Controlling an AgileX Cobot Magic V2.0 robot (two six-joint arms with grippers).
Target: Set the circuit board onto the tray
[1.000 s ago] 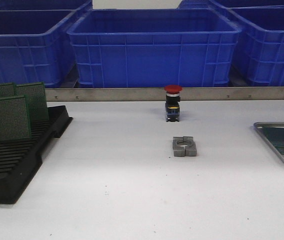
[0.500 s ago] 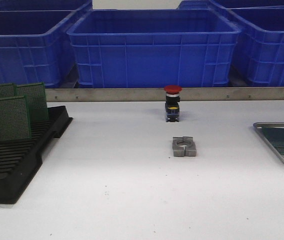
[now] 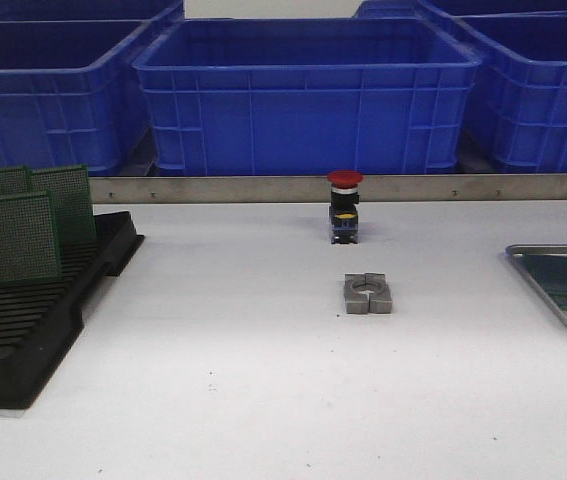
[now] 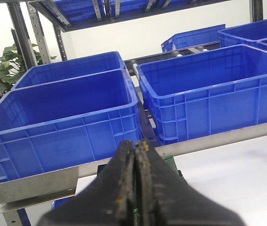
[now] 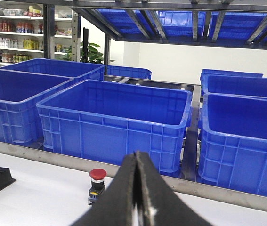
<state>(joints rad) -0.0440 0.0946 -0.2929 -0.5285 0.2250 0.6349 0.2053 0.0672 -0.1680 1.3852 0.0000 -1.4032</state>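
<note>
Both claws are sitting pressed together here: the left claw (image 4: 135,155) is showing its two dark fingers flat against each other with nothing between them, and the right claw (image 5: 137,162) is doing just the same, fingers meeting in a thin seam, gripping nothing. Neither arm is showing up in the front view.

Taking the red-capped push button (image 3: 345,205) as our marker on the white bench (image 3: 263,400): a grey split metal clamp block (image 3: 368,293) is lying just in front of it, nearer the camera and apart from it. Far off to the button's left, the black slotted rack (image 3: 23,320) is sitting at the bench edge, and the green circuit boards (image 3: 25,235) are standing upright in its slots, several of them, one behind another. Far off to the button's right, the tray (image 3: 561,305) is resting flat on the bench, cut off by the picture's edge, its silver rim catching the light. Whether anything is lying in it, I cannot tell.

Behind the button, beyond a metal rail (image 3: 223,188), blue plastic crates (image 3: 308,95) are lining up side by side.
</note>
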